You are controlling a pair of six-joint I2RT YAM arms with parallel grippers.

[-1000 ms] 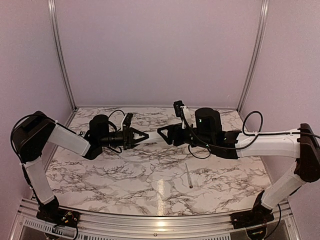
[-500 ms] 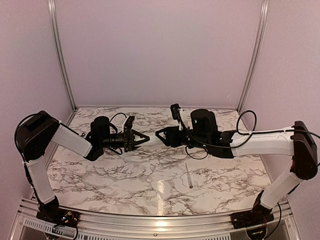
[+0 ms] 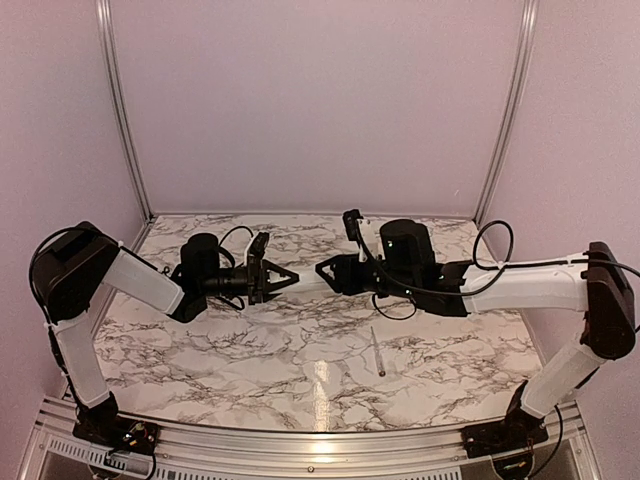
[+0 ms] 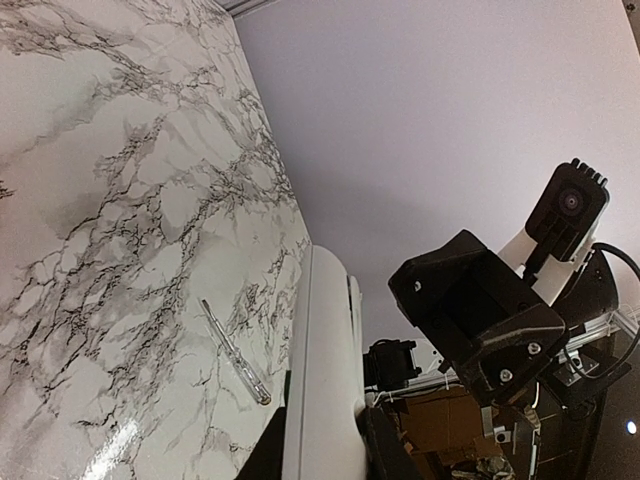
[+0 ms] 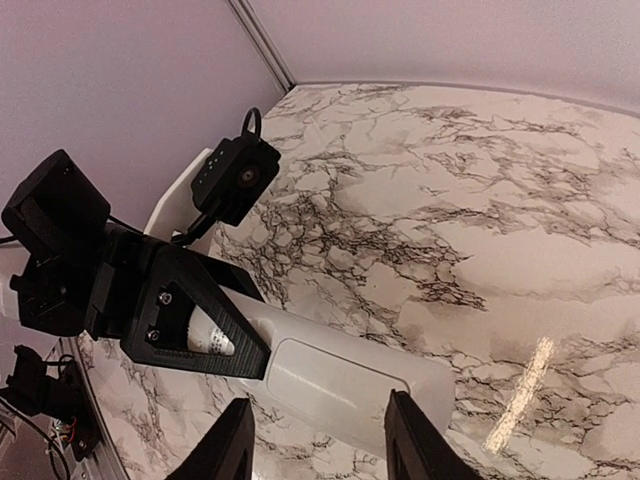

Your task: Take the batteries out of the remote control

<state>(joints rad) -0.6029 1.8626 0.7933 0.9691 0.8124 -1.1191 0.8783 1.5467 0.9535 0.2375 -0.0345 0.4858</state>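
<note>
The white remote control (image 5: 340,375) hangs in the air between the two arms, its battery cover closed; it shows as a small white strip in the top view (image 3: 306,279). My left gripper (image 3: 288,274) is shut on one end of it, and its dark fingers flank the remote (image 4: 325,400) in the left wrist view. My right gripper (image 3: 325,270) is open, and its two fingers (image 5: 235,440) stand to one side of the remote's other end without closing on it. The batteries are hidden.
A long thin grey pen-like stick (image 3: 377,350) lies on the marble table (image 3: 250,350) in front of the right arm; it also shows in the left wrist view (image 4: 235,350). Purple walls and metal rails enclose the table.
The right arm has barely moved, keeping its open gripper close to the remote's free end. The left arm has edged slightly right, still holding the remote.
</note>
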